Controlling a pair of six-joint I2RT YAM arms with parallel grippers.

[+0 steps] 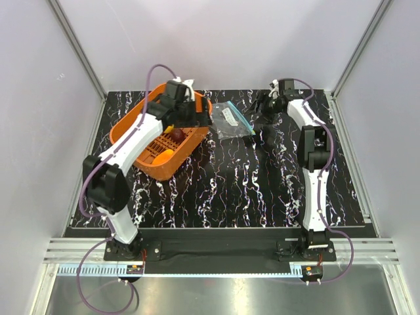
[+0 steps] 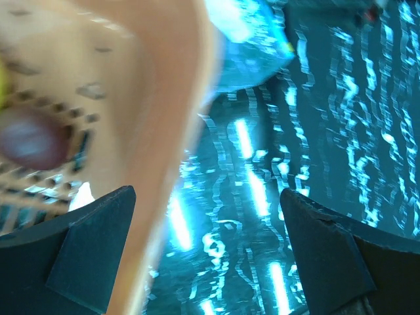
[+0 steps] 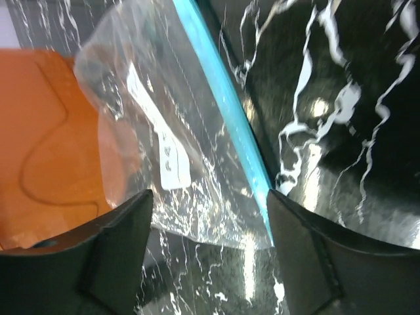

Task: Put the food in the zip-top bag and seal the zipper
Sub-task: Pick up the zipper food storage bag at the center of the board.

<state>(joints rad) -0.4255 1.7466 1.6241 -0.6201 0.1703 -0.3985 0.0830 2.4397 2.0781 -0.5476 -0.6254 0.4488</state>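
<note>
The zip-top bag lies flat on the table between the two grippers, its light-blue zipper on the right edge. In the right wrist view the bag and its zipper sit just ahead of my right gripper. That gripper is open, with the bag's near corner in front of the gap. The food lies in the orange basket: a dark reddish piece and an orange one. My left gripper hovers open over the basket's right rim, with the dark piece to its left.
The orange slotted basket fills the left of the left wrist view, blurred. Black marbled table surface spreads in front of the bag. White walls and metal frame rails enclose the table on three sides. My right gripper is near the back edge.
</note>
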